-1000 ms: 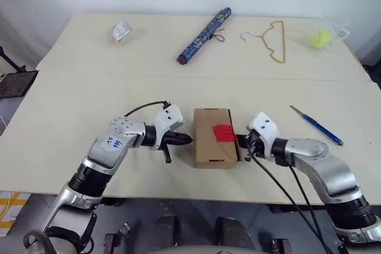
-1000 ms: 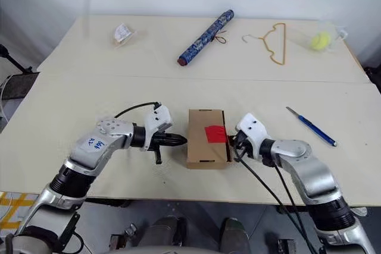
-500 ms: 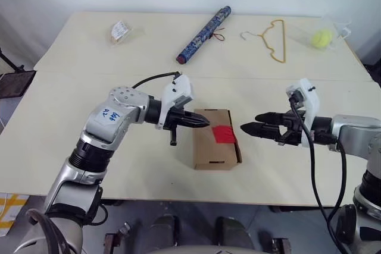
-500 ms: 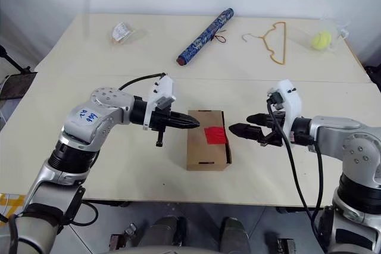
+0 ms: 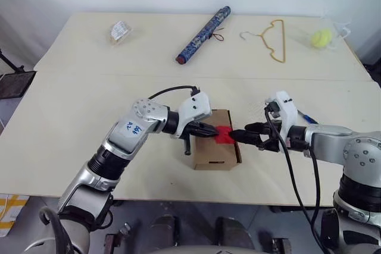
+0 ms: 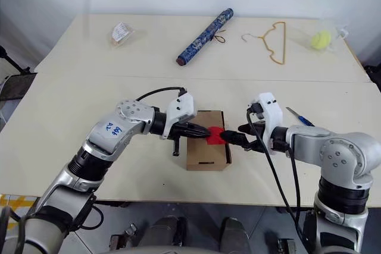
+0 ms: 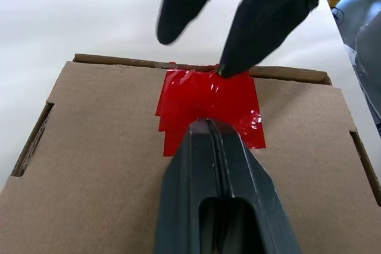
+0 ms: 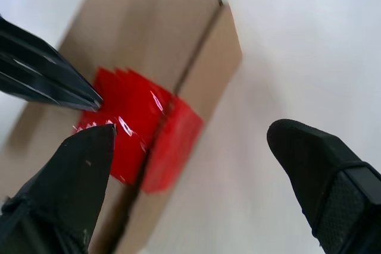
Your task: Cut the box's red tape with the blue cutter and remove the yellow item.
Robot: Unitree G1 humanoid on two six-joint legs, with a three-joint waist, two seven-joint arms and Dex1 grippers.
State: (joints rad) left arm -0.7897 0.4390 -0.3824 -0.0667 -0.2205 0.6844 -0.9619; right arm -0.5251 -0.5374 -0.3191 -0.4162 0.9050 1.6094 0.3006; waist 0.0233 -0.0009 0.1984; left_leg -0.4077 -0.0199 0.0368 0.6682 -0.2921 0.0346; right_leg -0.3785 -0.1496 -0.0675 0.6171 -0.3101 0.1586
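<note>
Worktop point(image 5: 71, 117) in front of me. Both arms reach inward, meeting over the box point(image 5: 208, 150), which sits near the front edge between them. Left gripper point(image 5: 209, 130) points right and slightly down, jaws pressed together on nothing, tip resting on the red tape point(image 7: 178, 99) at the box's top. Right gripper point(image 5: 238, 136) faces it from the other side, jaws spread wide, one fingertip point(image 7: 250, 34) at the tape's far edge. Blue cutter point(image 6: 296, 116) lies on the worktop behind the right arm.
</note>
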